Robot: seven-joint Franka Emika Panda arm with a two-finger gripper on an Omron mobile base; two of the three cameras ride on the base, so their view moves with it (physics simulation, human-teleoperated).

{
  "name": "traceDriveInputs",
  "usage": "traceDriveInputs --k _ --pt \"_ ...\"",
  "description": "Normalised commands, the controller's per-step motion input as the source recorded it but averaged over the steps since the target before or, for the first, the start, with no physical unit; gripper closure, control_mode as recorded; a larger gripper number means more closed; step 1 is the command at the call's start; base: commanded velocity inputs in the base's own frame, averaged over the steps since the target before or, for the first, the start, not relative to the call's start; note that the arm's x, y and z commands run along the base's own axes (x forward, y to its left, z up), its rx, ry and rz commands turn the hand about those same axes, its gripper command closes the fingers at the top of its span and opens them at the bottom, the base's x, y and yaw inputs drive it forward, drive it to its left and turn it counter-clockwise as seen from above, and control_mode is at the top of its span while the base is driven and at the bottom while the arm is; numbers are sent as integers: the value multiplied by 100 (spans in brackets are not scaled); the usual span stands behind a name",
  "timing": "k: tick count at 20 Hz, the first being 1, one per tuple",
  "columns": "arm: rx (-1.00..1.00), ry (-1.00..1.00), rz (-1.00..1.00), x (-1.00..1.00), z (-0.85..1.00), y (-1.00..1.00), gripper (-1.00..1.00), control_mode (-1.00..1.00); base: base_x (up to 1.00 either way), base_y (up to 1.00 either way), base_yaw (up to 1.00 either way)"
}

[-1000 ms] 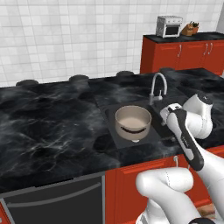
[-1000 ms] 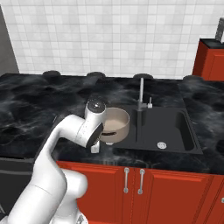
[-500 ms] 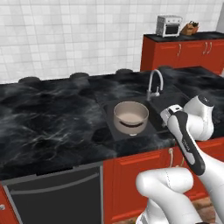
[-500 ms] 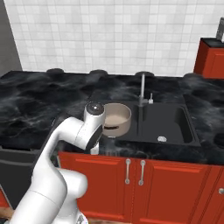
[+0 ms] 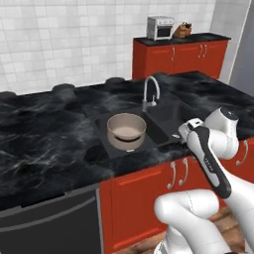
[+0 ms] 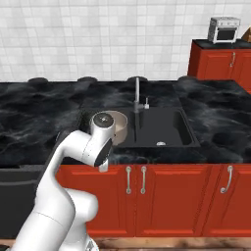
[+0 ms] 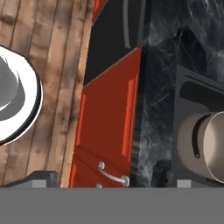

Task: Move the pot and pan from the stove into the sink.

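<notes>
The pot [image 5: 126,130], beige-grey with a pale inside, stands upright in the left basin of the black sink [image 5: 168,116]. From the right base view the pot [image 6: 120,122] is partly hidden behind my hand, in the sink [image 6: 162,128]. My gripper [image 7: 111,181] is open with nothing between its fingers. It hangs in front of the counter edge and points down at the red cabinet fronts. The pot [image 7: 205,144] sits at the right edge of the hand view, inside the sink [image 7: 192,89]. The pan and the stove are out of view.
A curved silver faucet [image 5: 151,92] rises behind the basins. Red cabinet doors [image 6: 142,196] run below the black marbled counter [image 5: 44,134], with a dark appliance front [image 5: 49,223] to their left. A toaster oven [image 5: 159,27] sits on a far red cabinet. Wooden floor [image 7: 57,65] lies below.
Both base views have shifted, so the camera has moved along the counter. The pot stays in the left basin. My gripper stays open and empty.
</notes>
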Motion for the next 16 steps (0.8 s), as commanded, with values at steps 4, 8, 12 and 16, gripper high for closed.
traceDriveInputs --k 4,8,12,16 --pt "0 0 0 0 0 0 -100 100 2 -17 -47" --pt "0 0 0 0 0 0 -100 100 5 -13 -49" --pt "0 0 0 0 0 0 -100 100 4 -12 -49" --pt "0 0 0 0 0 0 -100 100 4 -13 -49"
